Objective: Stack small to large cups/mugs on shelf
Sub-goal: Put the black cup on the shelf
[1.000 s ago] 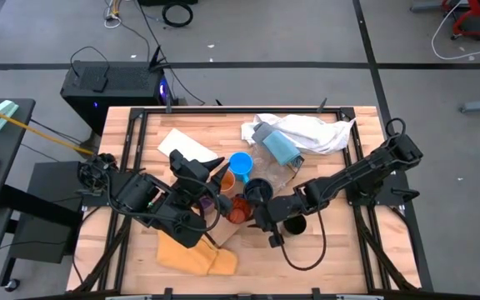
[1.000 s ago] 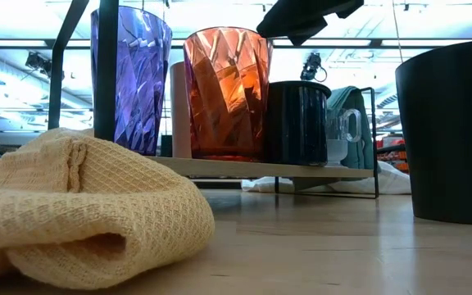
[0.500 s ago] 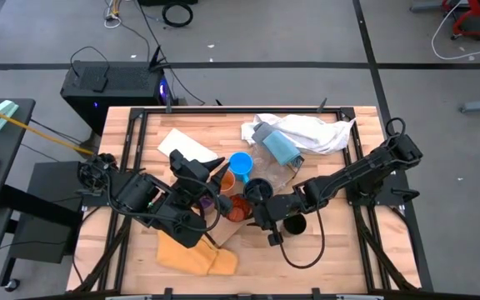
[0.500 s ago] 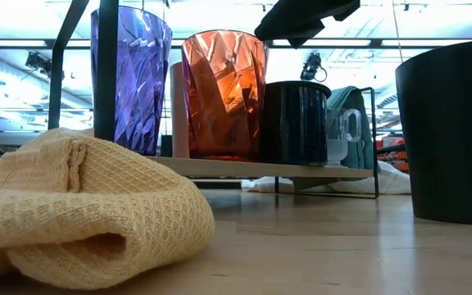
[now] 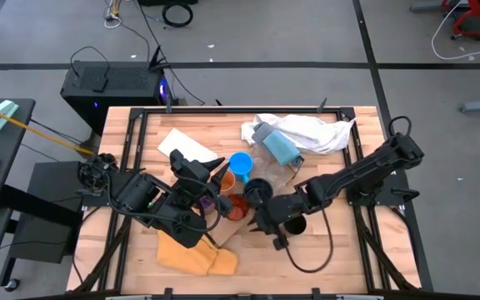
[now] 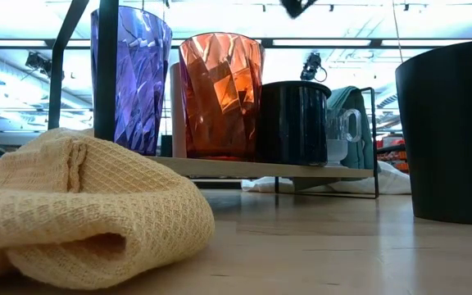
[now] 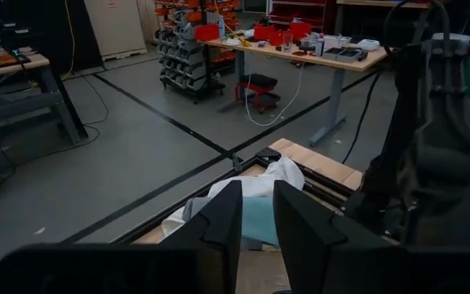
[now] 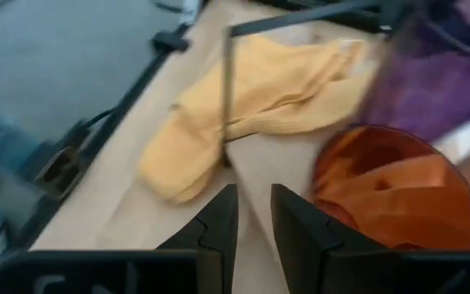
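Observation:
On the pale wooden shelf (image 6: 252,169) stand, in a row, a purple cup (image 6: 129,78), a red-orange tumbler (image 6: 220,94) and a black mug (image 6: 293,123). A dark cup (image 6: 453,131) rests on the table, to the right in the low view. A bright blue mug (image 5: 240,164) stands farther back. My right gripper (image 8: 254,214) hovers open above and beside the tumbler (image 8: 394,188), with nothing between its fingers. My left gripper (image 7: 257,219) hangs open high over the table's left half, pointing roughly level toward the far right corner, and holds nothing.
A yellow waffle cloth (image 5: 194,254) lies at the near left of the shelf. At the far right are a white cloth (image 5: 307,129) and a pale-blue cloth (image 5: 277,143). A white pad (image 5: 186,146) lies at the far left. Thin black frame posts (image 6: 105,65) rise by the cups.
My right gripper has risen from just over the tumbler, almost leaving the low view at the top. The tumbler has shifted a little along the shelf toward the purple cup. The left arm has kept still.

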